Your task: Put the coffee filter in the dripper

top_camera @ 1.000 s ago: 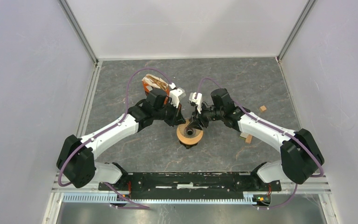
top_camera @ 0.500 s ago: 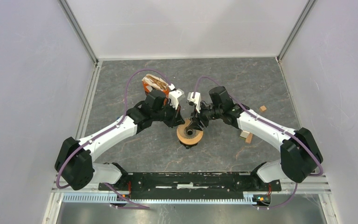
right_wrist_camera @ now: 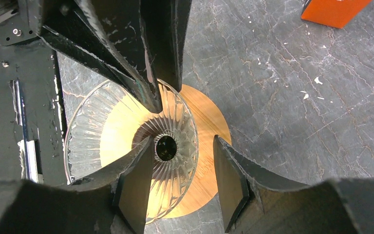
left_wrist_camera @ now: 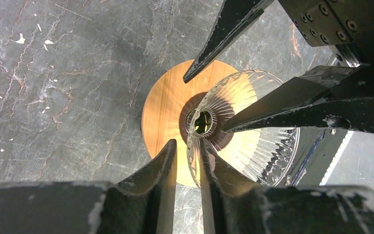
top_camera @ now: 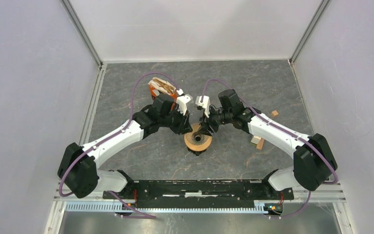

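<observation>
Glass dripper [left_wrist_camera: 265, 146] rim, obscured overhead, shows in wrist views: left jaws part slightly around it, right jaws straddle it unclenched.

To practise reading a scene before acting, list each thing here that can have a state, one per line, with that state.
dripper: empty, no filter inside, drain hole showing.
left gripper: nearly shut, opening around the dripper's glass rim.
right gripper: open, astride the rim, one finger inside the cone.
orange holder: stocked with brown filters.
</observation>
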Robot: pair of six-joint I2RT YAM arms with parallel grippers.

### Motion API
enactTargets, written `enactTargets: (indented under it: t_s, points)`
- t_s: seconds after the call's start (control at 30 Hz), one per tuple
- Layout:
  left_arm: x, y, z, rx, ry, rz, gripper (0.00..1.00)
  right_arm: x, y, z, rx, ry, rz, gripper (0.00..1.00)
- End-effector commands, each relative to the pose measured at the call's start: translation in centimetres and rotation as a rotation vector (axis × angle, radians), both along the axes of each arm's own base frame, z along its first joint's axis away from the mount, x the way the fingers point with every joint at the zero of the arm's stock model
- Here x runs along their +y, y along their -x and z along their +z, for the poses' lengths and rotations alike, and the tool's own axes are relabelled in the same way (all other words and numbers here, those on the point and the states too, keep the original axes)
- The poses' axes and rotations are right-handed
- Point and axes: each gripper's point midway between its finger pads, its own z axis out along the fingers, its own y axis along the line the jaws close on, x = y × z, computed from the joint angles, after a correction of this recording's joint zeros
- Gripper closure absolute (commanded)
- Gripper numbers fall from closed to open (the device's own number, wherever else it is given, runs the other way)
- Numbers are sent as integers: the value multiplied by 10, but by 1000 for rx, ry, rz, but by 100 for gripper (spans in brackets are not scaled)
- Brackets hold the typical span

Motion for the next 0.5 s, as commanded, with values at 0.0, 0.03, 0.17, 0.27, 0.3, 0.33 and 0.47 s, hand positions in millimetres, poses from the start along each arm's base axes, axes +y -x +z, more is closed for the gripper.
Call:
enactTargets:
  t_s: [0.0,0.03,0.17,0.27,0.3,0.33,0.47]
  points:
    - [20,9,-26,53,-141,-17,69,-8,-5,-7,1,50,-14,46]
    - [19,8,-24,50,-139,-17,67,-8,-5,-6,-1,49,-12,46]
    - [17,4,-17,31,-130,-9,62,-8,-5,-1,-14,43,-12,46]
    - [14,2,-9,18,-115,-12,58,-8,-5,3,-22,36,-13,46]
    - [13,1,-7,17,-111,-15,57,-8,-5,5,-26,34,-13,46]
    - [12,1,-5,14,-107,-17,55,-8,-6,6,-28,32,-13,46]
    - [12,-1,-1,8,-107,-15,49,-8,-6,10,-34,27,-13,46]
